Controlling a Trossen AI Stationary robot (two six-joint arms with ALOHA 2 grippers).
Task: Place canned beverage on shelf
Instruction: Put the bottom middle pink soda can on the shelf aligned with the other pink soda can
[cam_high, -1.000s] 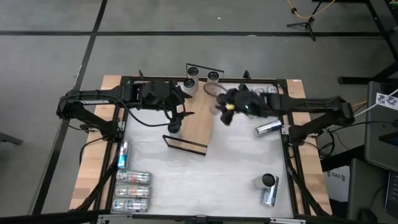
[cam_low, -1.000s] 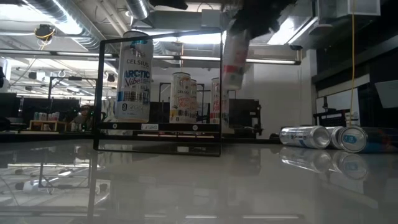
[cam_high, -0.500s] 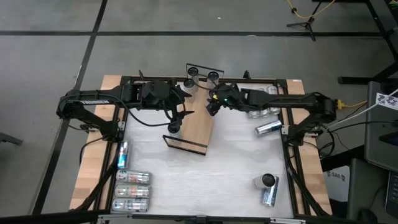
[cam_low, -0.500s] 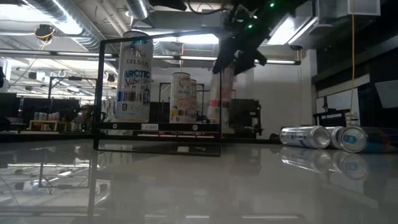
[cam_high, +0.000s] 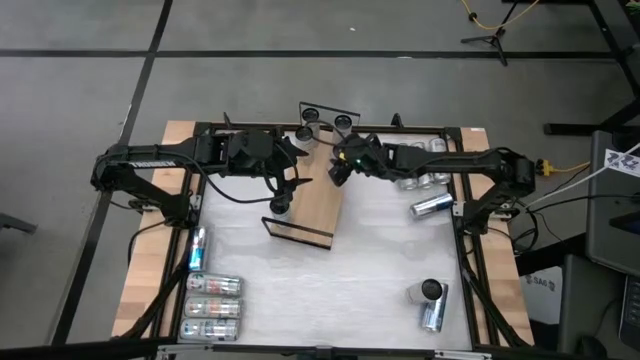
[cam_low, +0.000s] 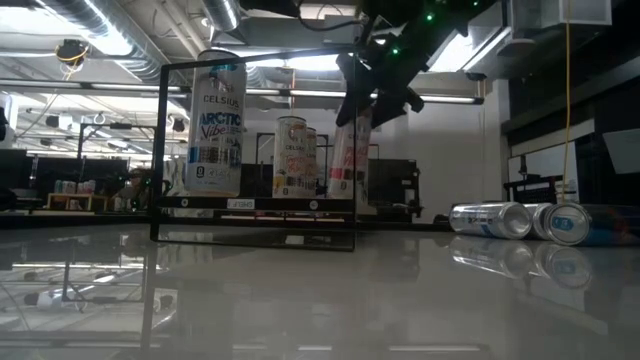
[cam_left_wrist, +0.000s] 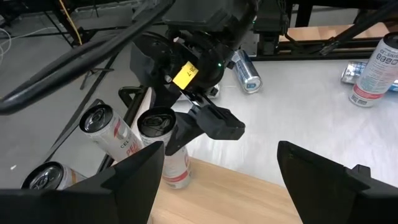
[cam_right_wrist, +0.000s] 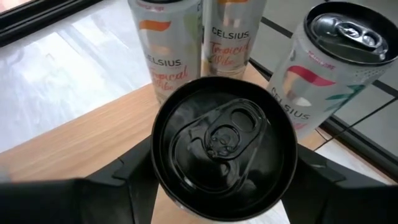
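The shelf (cam_high: 318, 200) lies across the white table (cam_high: 350, 270) between the 2 arms, a wire rail closing each short end so cans cannot slide off. The right gripper (cam_high: 341, 166) hangs over the far end of the board, its jaws closed around the sides of a pink-and-white can (cam_low: 350, 155), top upward; the can's base looks to be at or just above the wood, slightly tilted, so I judge the placing nearly done but not released. Just beyond these jaws stand 3 cans (cam_right_wrist: 166, 46) grouped at the far rail, close enough that the held can goes down right beside them, filling the row from that end. The left gripper (cam_high: 283, 183) waits with its jaws held wide and empty over the board's near-left part, above an upright Arctic Vibe can (cam_low: 216, 123). Well to the side of the right jaws, spare cans (cam_low: 488, 219) lie flat on the table, awaiting their turn.
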